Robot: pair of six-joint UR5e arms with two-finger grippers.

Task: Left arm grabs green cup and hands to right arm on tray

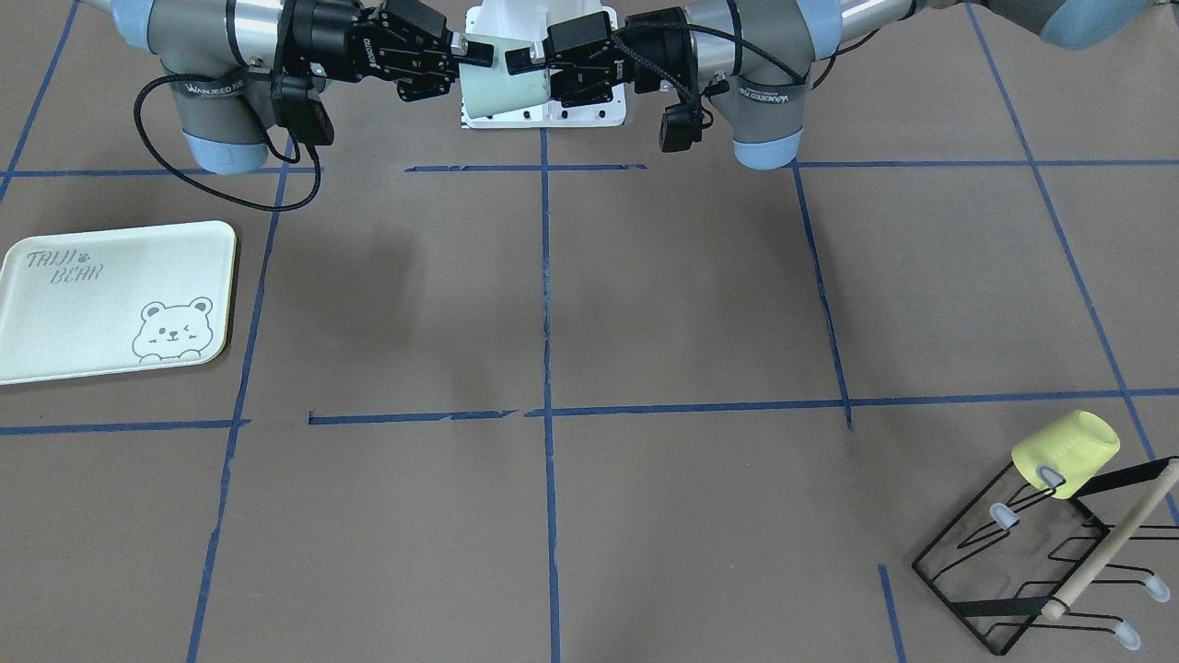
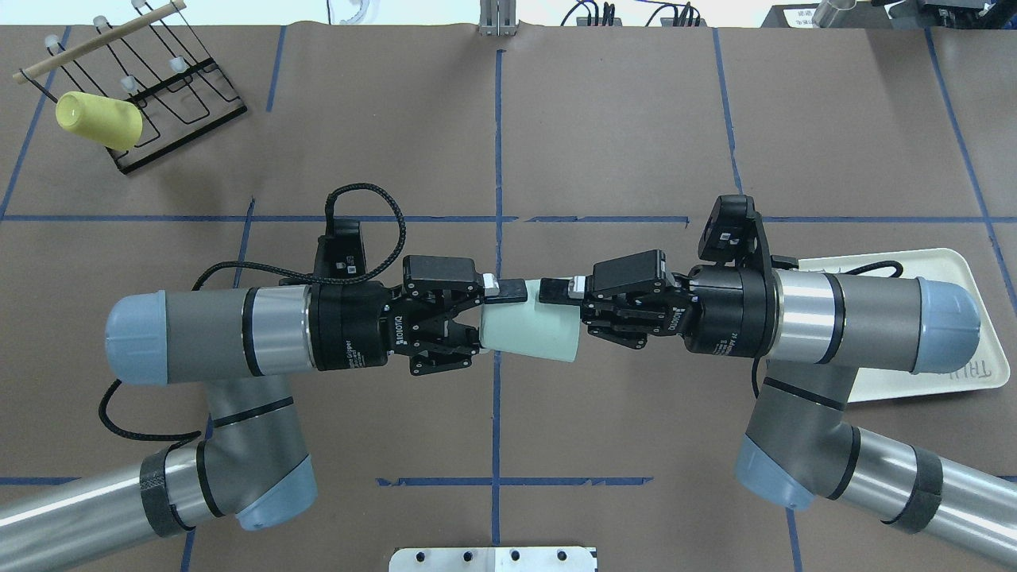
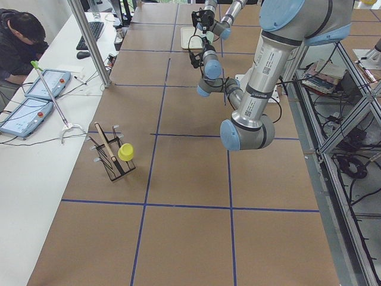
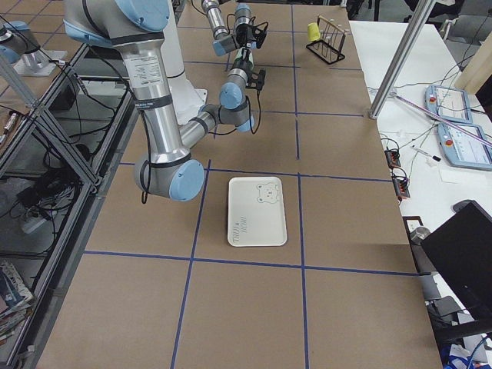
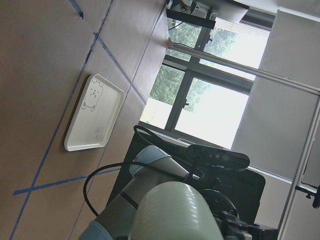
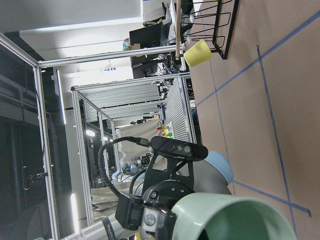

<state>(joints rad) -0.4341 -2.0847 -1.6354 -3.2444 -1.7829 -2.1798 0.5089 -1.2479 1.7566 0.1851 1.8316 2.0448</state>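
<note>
The green cup (image 2: 528, 334) hangs on its side in mid-air over the table's middle, between the two grippers. My left gripper (image 2: 494, 322) is shut on its narrow base end. My right gripper (image 2: 566, 322) faces it from the other side, with its fingers against the cup's wide rim end, and is still closing on it. In the front-facing view the cup (image 1: 502, 89) sits between the right gripper (image 1: 472, 69) and the left gripper (image 1: 525, 74). The tray (image 1: 115, 299) lies empty on the table on my right side, partly under the right arm in the overhead view (image 2: 965, 270).
A black wire cup rack (image 2: 143, 87) with a wooden bar stands at the far left corner. A yellow cup (image 2: 99, 121) hangs on one of its prongs. A white mounting plate (image 1: 543, 110) lies below the grippers by the robot base.
</note>
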